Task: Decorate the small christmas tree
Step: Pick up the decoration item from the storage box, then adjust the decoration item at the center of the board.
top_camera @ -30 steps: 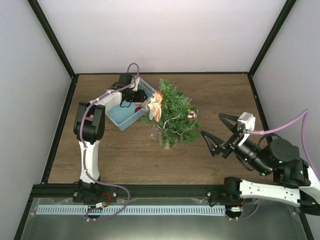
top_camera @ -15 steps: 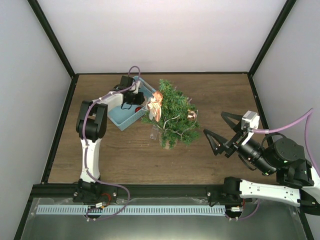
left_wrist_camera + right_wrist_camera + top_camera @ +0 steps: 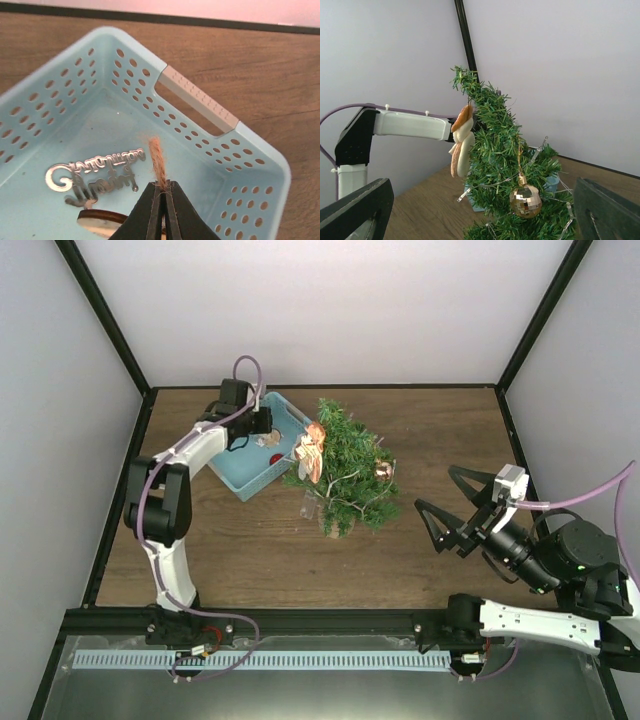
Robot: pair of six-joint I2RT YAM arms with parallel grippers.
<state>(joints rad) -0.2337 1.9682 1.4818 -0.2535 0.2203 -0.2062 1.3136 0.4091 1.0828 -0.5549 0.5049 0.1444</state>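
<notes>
The tree point(image 3: 345, 465) is standing mid-table beside the basket point(image 3: 200, 95), already carrying a gold ball point(image 3: 525, 200) and a hanging figure point(image 3: 461, 145). The left gripper point(image 3: 161, 192) is pinching a twine loop point(image 3: 158, 160) inside the basket, with that piece not yet hung. The right gripper point(image 3: 435, 488) is hovering spread wide.

small christmas tree point(image 3: 345, 472) | green, upright | mid-table | ornaments hung

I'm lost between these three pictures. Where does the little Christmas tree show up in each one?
Top external: the small christmas tree stands mid-table, just right of the blue basket.
Left wrist: not in it; only the basket and the left gripper pinching twine.
Right wrist: centre, filling most of the height, a gold ball hanging low.
Shared landmark: the wooden table, seen in all three.
</notes>
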